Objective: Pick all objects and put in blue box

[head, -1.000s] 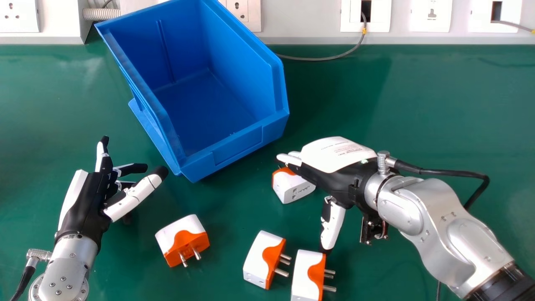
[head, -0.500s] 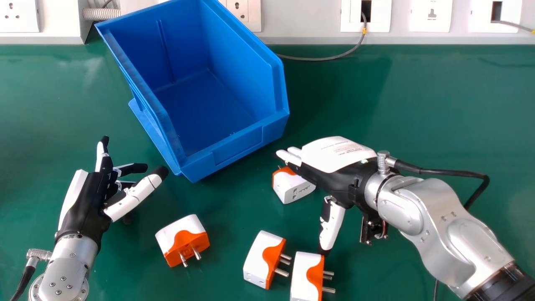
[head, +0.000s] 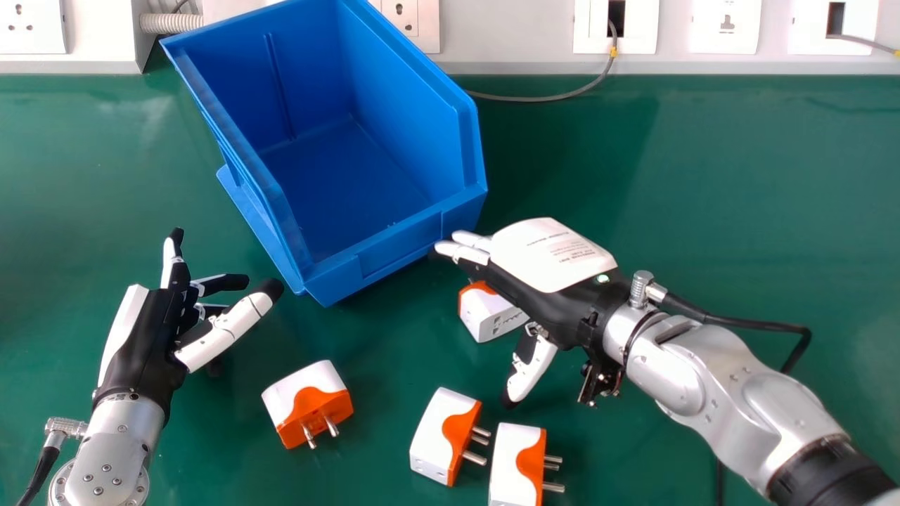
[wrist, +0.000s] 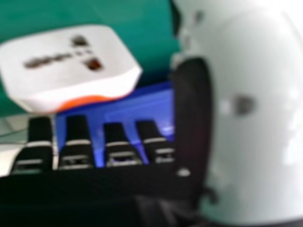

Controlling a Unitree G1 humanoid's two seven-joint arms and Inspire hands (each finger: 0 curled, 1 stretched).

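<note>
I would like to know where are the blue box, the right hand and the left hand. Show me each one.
Blue box [head: 399, 246]: head view, front wall.
Right hand [head: 552, 256]: head view, its back.
Left hand [head: 144, 351]: head view, palm side.

Blue box [head: 399, 251]: upright, past right hand [head: 562, 299]
Far plug [head: 485, 316]: white-orange, partly under it
Left plug [head: 295, 393]: same, near left hand [head: 140, 351]
Middle plug [head: 430, 432], right plug [head: 512, 460]: same, robot-side of right thumb

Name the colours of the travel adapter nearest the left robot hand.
White and orange adapter, showing best in the head view.
</note>
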